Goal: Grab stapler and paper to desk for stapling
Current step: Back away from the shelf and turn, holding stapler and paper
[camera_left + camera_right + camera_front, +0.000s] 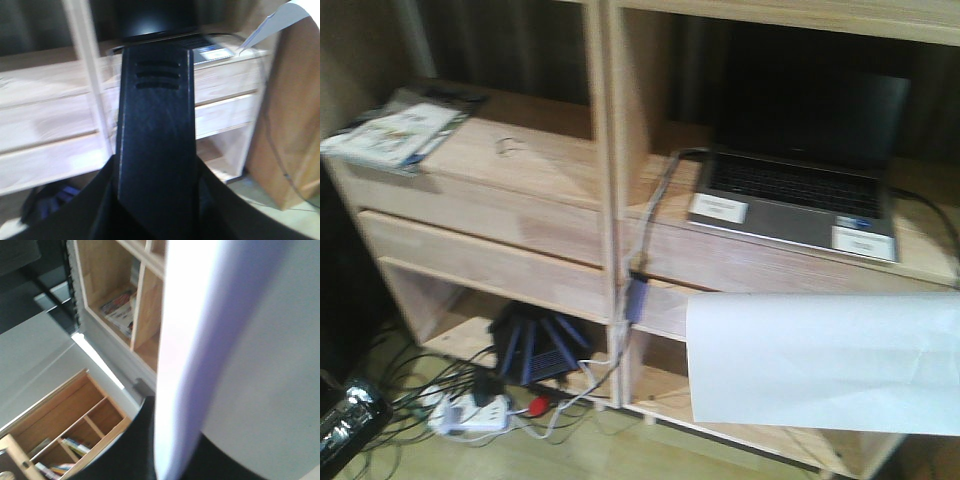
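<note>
We face a shelf unit (605, 200) holding a laptop (795, 185). Our left fingers (97, 212) clamp the black stapler (155, 140), which juts out between them; our right fingers (125, 455), mostly hidden, pinch the paper (240, 350) rising past them.

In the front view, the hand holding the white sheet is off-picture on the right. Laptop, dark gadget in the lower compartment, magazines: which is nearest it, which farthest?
1. laptop, right side, just above the paper.
2. dark gadget, low, left of centre.
3. magazines, far upper left.
</note>
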You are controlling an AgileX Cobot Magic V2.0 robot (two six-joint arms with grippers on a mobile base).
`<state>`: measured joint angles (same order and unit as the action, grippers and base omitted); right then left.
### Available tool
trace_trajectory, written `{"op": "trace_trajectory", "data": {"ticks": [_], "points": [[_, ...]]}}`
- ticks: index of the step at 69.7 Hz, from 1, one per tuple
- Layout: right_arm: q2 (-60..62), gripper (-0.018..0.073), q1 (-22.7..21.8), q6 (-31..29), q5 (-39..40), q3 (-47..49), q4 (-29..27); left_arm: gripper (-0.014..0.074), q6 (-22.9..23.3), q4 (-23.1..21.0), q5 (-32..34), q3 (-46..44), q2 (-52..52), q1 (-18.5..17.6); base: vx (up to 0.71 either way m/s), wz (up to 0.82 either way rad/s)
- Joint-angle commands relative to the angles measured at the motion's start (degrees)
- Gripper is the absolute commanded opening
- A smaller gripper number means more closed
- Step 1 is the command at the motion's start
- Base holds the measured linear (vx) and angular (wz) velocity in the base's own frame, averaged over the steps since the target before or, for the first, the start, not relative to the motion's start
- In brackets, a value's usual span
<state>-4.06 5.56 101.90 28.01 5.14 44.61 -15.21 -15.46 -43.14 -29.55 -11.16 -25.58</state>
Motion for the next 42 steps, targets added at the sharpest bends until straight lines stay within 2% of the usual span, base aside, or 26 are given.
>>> {"op": "trace_trajectory", "data": {"ticks": [1,42], "points": [[-0.71,-0.0005,0.18,-0.07,2.73,1.71,-0.68,-0.0007,0.10,-1.35,6.22,-1.60,-0.49,-0.32,-0.02,0.49],[-0.71,-0.0005,0.18,-0.07,2.73,1.71,-0.68,-0.0007,0.10,-1.35,6.22,-1.60,-0.49,-0.32,0.02,0.42]]}}
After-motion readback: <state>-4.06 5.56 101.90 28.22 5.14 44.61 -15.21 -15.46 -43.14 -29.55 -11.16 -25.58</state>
